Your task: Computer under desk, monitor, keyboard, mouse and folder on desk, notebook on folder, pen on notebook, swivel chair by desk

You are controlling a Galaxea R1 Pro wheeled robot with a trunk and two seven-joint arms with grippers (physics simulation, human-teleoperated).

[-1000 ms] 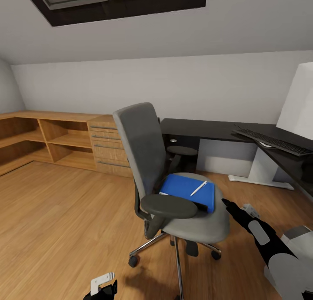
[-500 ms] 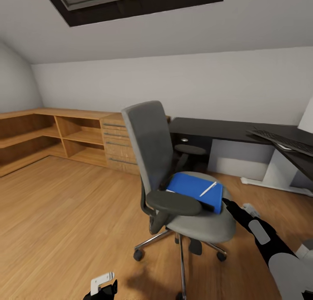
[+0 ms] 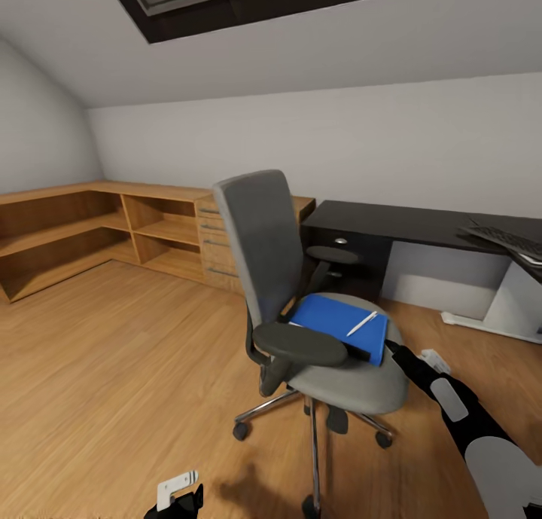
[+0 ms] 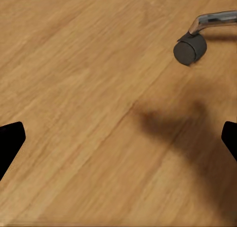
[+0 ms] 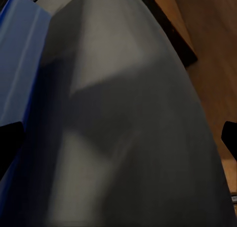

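1. The left gripper point(image 3: 179, 496) hangs low at the robot's side above the wooden floor point(image 3: 113, 368). In its wrist view both fingertips sit at the far edges with bare boards and one chair caster point(image 4: 189, 49) between them, so it is spread wide and holds nothing.
2. The right gripper point(image 3: 394, 351) reaches to the near edge of the swivel chair point(image 3: 301, 308) seat. Its wrist view shows dark fingertips far apart with the grey seat cushion and the blue folder's edge between them, so it looks open and empty.
3. The folder point(image 3: 339, 327) lies flat on the seat with the pen point(image 3: 362, 323) resting across it. A dark edge under the folder's near corner may be the notebook, but that cannot be told.
4. The step in hand looks like taking the folder. A good grasp would likely slide one finger under the near edge and lift level, or the pen may roll off.
5. Farther back, the desk point(image 3: 391, 221) stands against the wall, the keyboard point(image 3: 508, 242) on its right wing.
6. Against the earlier pictures the whole view has swung left: the white monitor back has left the frame, while more of the wooden shelving point(image 3: 90, 225) shows. The chair and folder seem unmoved.
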